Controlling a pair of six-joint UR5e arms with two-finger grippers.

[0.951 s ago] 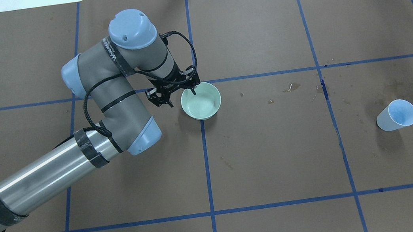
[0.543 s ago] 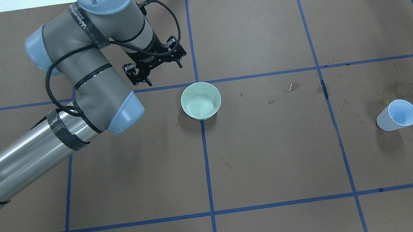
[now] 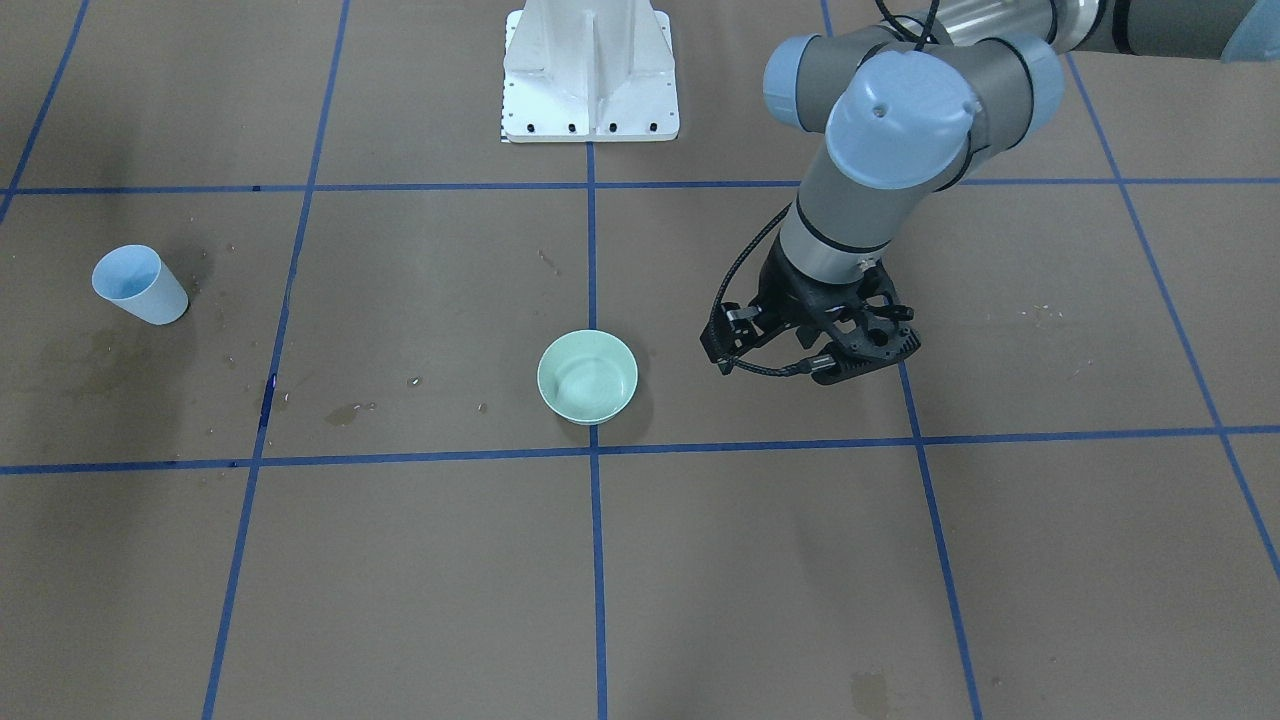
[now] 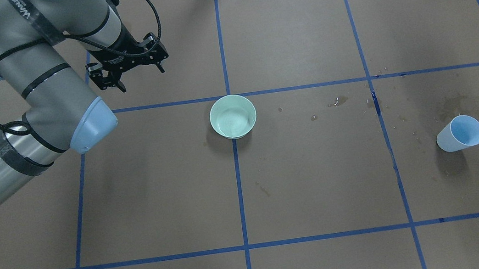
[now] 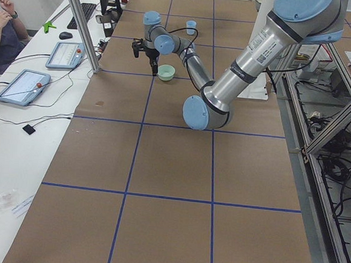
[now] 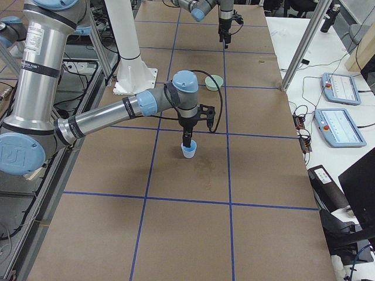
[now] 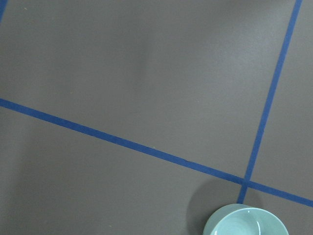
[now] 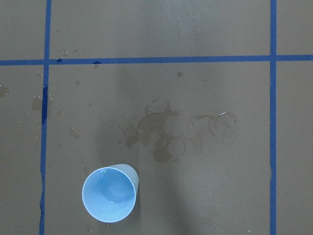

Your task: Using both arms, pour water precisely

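No legible txt; lettering (image 4: pixel 23 15) on left arm (image 4: pixel 43 81) blurred.

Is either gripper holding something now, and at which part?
The left gripper holds nothing: its jaws are open, away from the green bowl. The right gripper hangs over the blue cup; it holds nothing.

Mint-green bowl (image 4: pixel 233 117), pale blue cup (image 4: pixel 460 133), blue-gridded brown table (image 4: pixel 320 184)

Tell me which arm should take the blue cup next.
Right, likely: its wrist camera looks down on the blue cup, while the left arm is beyond the green bowl, far from the cup.
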